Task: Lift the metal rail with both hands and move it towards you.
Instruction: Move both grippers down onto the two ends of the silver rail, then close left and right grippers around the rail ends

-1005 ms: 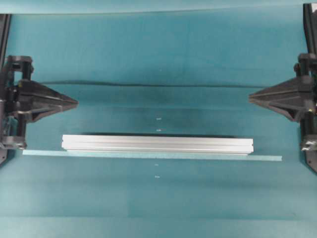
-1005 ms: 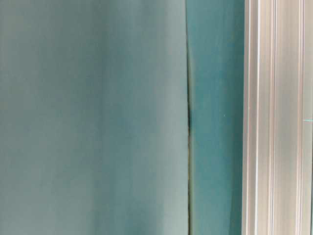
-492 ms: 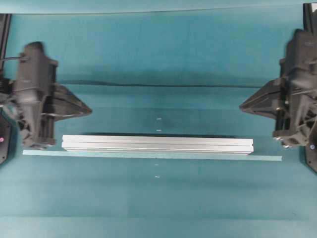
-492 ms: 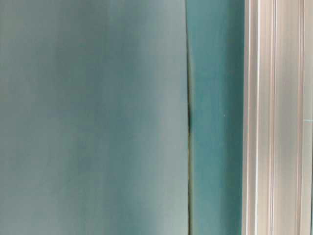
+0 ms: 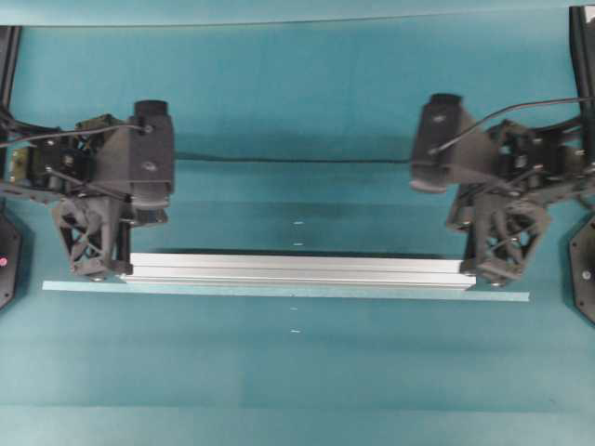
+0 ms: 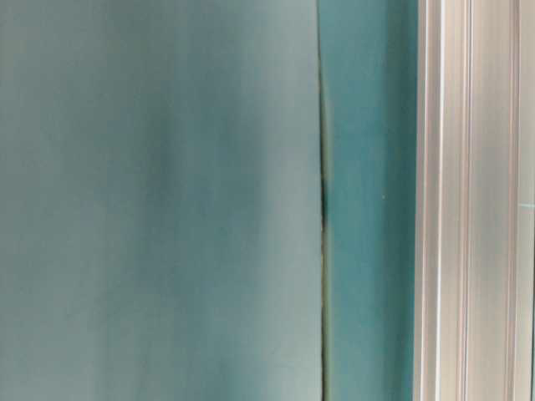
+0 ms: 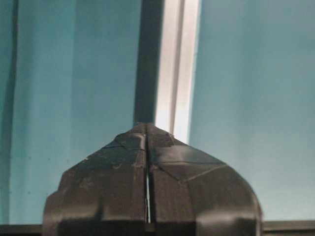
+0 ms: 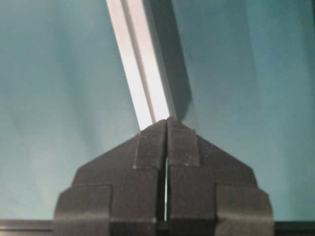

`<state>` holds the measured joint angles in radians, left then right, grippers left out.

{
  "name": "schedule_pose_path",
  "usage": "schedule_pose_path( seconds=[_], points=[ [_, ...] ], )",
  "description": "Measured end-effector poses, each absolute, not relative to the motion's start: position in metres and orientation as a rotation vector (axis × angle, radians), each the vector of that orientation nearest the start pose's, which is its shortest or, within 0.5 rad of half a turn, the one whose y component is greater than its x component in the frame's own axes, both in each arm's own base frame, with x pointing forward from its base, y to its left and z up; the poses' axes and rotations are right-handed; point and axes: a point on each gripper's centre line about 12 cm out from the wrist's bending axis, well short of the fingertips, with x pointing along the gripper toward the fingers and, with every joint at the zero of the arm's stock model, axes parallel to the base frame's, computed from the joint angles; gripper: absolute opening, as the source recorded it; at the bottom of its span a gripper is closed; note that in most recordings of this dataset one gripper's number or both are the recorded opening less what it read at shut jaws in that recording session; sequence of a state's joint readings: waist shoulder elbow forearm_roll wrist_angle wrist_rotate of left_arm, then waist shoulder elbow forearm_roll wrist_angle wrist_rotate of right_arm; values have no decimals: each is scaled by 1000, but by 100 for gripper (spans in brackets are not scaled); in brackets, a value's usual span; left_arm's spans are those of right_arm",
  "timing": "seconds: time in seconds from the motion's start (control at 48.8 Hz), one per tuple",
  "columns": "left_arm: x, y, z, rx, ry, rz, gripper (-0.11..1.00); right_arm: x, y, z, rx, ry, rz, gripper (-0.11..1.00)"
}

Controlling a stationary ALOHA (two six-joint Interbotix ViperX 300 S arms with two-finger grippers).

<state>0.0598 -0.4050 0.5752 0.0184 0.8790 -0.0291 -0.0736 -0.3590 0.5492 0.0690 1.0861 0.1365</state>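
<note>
The metal rail is a long silver grooved bar lying flat across the middle of the teal table. It also shows in the table-level view. My left gripper hangs over the rail's left end with its jaws shut and empty. In the left wrist view the closed tip sits at the end of the rail. My right gripper hangs over the rail's right end, also shut and empty. Its closed tip meets the end of the rail.
A thin pale tape strip lies along the near side of the rail and reaches past both ends. A fold in the cloth runs across the table behind the rail. Small white marks dot the middle.
Both arms have swung inward and down from the table's side edges. Their grippers now stand over the two ends of the rail. The rail has not moved.
</note>
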Motion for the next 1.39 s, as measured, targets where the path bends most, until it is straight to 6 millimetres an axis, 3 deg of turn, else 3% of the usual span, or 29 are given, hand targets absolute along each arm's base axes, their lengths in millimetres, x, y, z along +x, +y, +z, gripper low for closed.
schedule_pose_path(
  seconds=[0.574, 0.964, 1.026, 1.108, 1.292, 1.395],
  points=[
    [300, 12, 218, -29, 1150, 54, -6, 306, -6, 201, 211, 1338, -104, -2],
    [305, 10, 216, -23, 1099, 45, 2, 311, -3, 189, 204, 1275, -94, 5],
    [304, 9, 214, -22, 1104, 43, 8, 311, -2, 189, 203, 1264, -93, 10],
    [303, 7, 213, -29, 1107, 42, 23, 311, -1, 189, 200, 1265, -89, 23],
    [303, 2, 212, -39, 1108, 42, 80, 309, 0, 187, 191, 1265, -82, 78],
    [304, 0, 209, -32, 1107, 33, 98, 307, 4, 184, 166, 1269, -65, 98]
  ],
)
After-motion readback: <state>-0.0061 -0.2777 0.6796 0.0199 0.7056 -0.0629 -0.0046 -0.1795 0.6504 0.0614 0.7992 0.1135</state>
